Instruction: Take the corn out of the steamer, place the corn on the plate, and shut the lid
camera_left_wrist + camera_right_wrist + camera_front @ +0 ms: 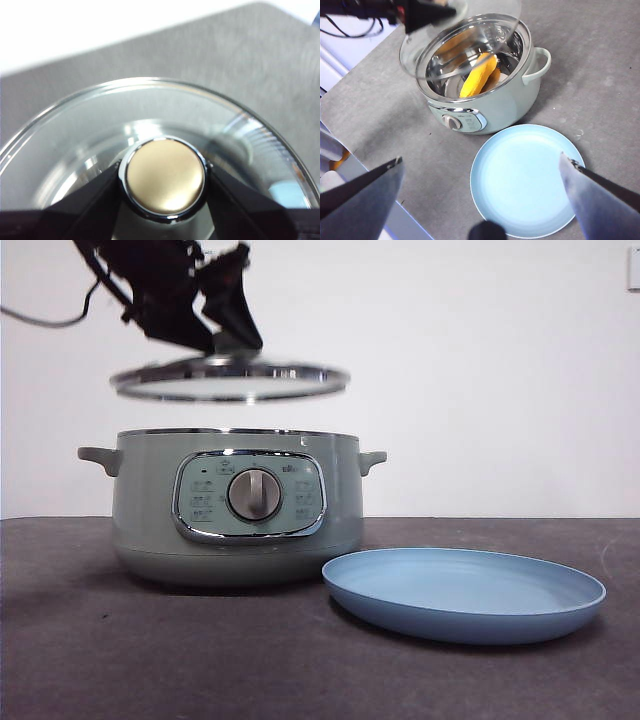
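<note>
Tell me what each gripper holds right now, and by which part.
The left gripper holds the glass lid by its round knob, lifted above the steamer. The right gripper is open and holds nothing.

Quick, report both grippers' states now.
Left gripper: shut on the lid by its knob, holding it in the air above the steamer.
Right gripper: open, holding nothing, above the plate.
</note>
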Robot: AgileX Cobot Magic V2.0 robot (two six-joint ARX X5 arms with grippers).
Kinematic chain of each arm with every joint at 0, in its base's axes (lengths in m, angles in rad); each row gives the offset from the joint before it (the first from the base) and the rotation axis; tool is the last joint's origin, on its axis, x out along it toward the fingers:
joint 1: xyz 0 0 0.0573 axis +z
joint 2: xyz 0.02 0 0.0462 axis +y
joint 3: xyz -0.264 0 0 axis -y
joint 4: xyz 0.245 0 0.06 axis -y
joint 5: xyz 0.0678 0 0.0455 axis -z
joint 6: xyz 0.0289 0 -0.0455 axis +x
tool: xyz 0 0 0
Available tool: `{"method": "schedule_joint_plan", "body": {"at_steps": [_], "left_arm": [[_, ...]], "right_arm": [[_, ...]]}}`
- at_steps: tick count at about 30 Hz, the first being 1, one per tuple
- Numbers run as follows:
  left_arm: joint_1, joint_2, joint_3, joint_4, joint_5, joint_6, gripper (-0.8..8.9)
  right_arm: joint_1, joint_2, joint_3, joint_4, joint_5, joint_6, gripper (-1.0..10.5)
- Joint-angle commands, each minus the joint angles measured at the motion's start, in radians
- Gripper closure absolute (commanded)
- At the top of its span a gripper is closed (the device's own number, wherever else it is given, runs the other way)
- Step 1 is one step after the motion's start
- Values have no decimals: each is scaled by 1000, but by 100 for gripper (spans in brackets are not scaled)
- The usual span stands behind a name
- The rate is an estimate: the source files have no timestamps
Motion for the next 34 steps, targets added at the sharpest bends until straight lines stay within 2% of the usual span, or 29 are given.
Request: {"method": "schedule_joint_plan", "body": {"at_steps": [1,8,19,24,29,31,34], "left_arm": [[2,-44,58,-24,15,2,822],[8,-170,80,-146,15,1,822],[9,-492,80,-383,8,5,822],[7,-615,80,-497,8,27,822],[6,-689,80,-557,9,27,822],[6,-710,80,-594,9,27,822],[6,-735,79,-634,11,27,822]], "right_arm": [[3,4,3,6,3,-7,348],[3,25,3,6,3,-6,348],[5,83,3,97,-2,12,348],[18,127,3,196,-2,84,348],[97,186,3,357,6,186,348],[139,216,3,425,33,231,348],[222,272,3,526,122,277,348]]}}
